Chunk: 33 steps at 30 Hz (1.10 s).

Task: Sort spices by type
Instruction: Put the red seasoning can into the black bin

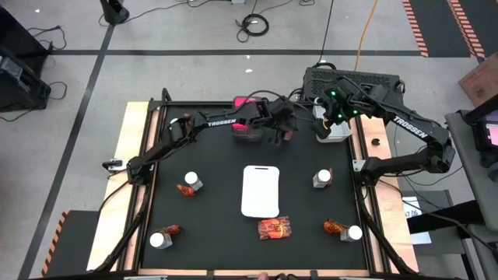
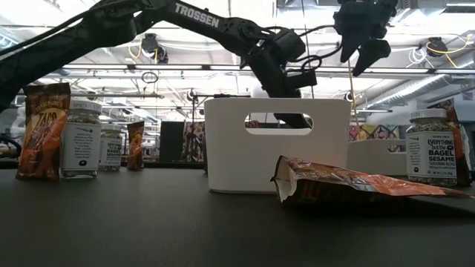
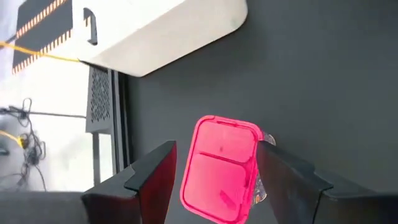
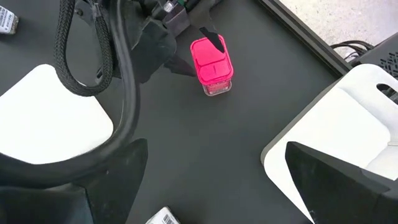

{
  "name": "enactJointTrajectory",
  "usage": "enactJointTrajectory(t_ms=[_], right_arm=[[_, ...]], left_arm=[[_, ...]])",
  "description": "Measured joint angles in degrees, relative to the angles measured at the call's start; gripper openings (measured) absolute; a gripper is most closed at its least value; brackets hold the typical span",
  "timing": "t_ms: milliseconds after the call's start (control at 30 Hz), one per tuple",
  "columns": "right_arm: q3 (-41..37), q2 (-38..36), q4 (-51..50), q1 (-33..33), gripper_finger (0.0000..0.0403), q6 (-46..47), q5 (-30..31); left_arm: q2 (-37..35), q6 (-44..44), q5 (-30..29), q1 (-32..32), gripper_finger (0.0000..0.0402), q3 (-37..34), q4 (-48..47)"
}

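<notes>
Pink box [image 3: 221, 169] upright, lid facing up, between left gripper [image 3: 214, 180] fingers
</notes>
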Motion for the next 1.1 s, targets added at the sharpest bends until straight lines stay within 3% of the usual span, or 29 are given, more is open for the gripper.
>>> enactJointTrajectory(t_ms=[200,500,567,700,900,1100], right_arm=[[0.0,0.0,0.16,0.0,0.0375,-0.06,0.0],[0.0,0.0,0.15,0.0,0.0375,-0.43,-0.03],[0.0,0.0,0.15,0.0,0.0375,-0.4,-0.03],[0.0,0.0,0.12,0.0,0.0375,-0.14,-0.08],[0.0,0.0,0.09,0.0,0.0375,0.5,-0.32],[0.0,0.0,-0.09,-0.02,0.0375,0.61,-0.34]], left_arm=[[0.0,-3.44,0.01,-0.03,0.0238,0.0,-0.12],[-0.54,-9.29,-0.54,0.93,0.0343,0.0,-3.46],[-0.54,-8.73,3.08,1.3,0.0357,0.0,-3.15],[-0.36,-7.89,10.35,2.59,0.0365,0.0,-3.13],[-0.08,-4.9,10.55,4.81,0.0365,0.0,-0.85],[0.6,-4.85,16.94,6.6,0.0365,0.0,-0.81]])
